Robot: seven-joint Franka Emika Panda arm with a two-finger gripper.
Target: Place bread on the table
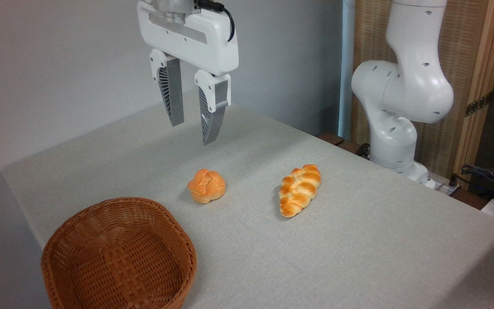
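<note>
Spread and empty, the white two-finger gripper point(191, 134) hangs above the grey-beige cloth-covered table point(358, 240); right of the small round orange knotted roll point(206, 185) lies the golden-orange braided loaf point(299, 189), plaited side up.

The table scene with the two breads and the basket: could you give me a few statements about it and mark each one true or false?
1. The braided loaf lies on the table. True.
2. The wicker basket holds the round roll. False: the basket is empty; the round roll lies on the cloth beside it.
3. The gripper hangs in the air with nothing between its jaws. True.
4. The jaws are clamped on the braided loaf. False: they are apart and well above both breads.
5. The braided loaf is to the right of the round roll. True.
</note>
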